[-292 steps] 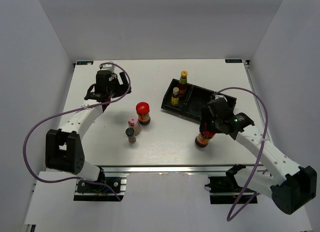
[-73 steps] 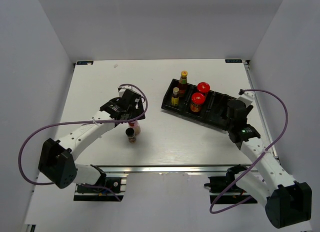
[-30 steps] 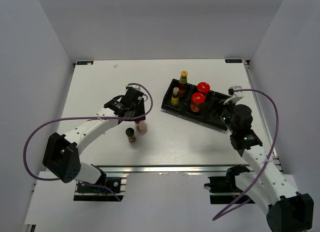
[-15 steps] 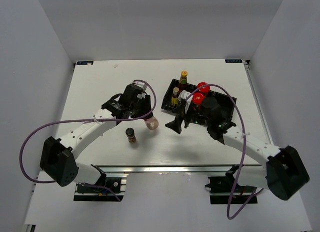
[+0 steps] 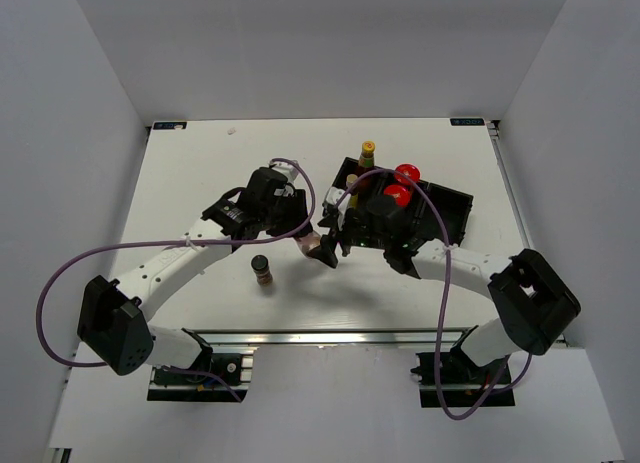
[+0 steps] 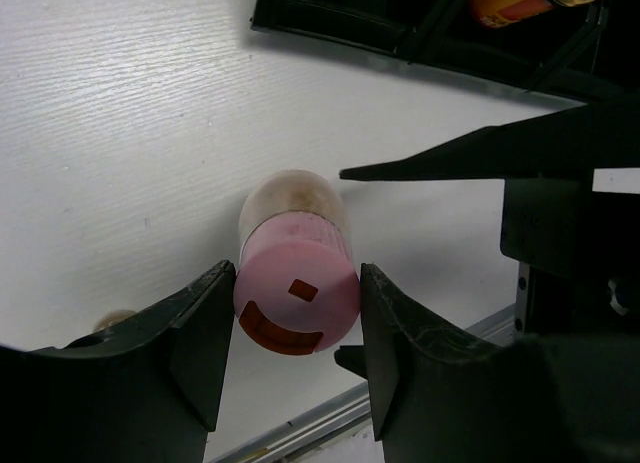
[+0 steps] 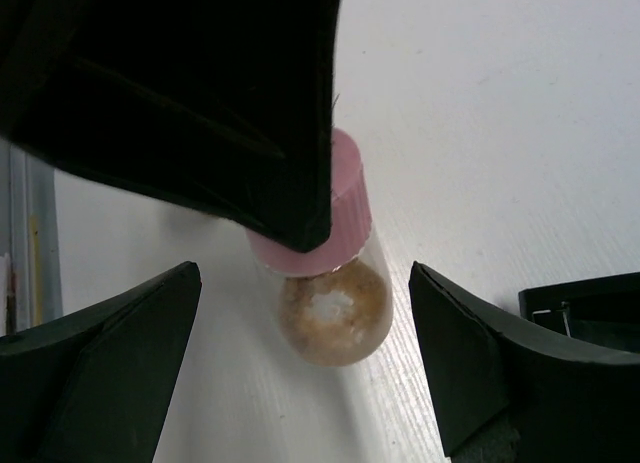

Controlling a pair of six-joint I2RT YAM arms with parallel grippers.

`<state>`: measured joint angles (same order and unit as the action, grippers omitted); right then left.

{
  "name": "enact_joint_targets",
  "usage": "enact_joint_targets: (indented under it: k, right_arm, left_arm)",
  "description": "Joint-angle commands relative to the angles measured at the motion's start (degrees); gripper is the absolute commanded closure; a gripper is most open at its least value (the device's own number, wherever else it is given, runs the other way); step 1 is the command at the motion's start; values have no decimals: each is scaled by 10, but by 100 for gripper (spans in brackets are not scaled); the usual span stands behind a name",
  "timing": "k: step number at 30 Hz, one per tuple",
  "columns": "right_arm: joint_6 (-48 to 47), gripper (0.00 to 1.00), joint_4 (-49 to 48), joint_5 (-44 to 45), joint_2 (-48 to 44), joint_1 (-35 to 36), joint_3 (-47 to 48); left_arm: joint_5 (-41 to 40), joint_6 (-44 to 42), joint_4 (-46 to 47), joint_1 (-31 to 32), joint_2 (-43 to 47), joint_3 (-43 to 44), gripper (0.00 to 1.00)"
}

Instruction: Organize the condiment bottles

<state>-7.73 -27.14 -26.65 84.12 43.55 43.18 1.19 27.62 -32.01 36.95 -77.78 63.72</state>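
My left gripper (image 6: 297, 283) is shut on the pink cap of the pale pink-capped bottle (image 6: 295, 283), which it holds tilted above the table. Around the bottle's round base (image 7: 335, 315) my right gripper (image 7: 305, 273) stands open, its fingers apart from the glass on both sides. From above, both grippers (image 5: 300, 239) (image 5: 326, 251) meet just left of the black tray (image 5: 455, 198). Two red-lidded jars (image 5: 406, 173) (image 5: 396, 193) and two yellow-capped bottles (image 5: 367, 150) (image 5: 352, 188) stand in the tray. The dark-capped tiny jar (image 5: 262, 269) stands alone on the table.
The right arm reaches left across the front of the tray, partly covering it. Purple cables loop from both arms. The tray's near corner (image 6: 330, 23) lies close beyond the held bottle. The table's front rail (image 5: 330, 335) runs below the grippers.
The left gripper lifted the pink-capped bottle and carried it right toward the tray. The right arm swung left from the tray's right end, bringing its open fingers around the bottle's base.
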Motion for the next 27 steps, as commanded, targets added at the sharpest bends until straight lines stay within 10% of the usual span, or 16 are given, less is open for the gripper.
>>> enact_joint_targets:
  k: [1,13,27]
  right_arm:
    - [2,11,-84,22,5,4,14]
    - [14,13,-135,22,44,14,9]
    - [15,66,-164,32,31,15,-13]
  left_arm:
    - [28,-5,22,4,18,1,72]
    - [47,-5,34,4,18,2,73]
    - [61,-4,42,5,24,-4,72]
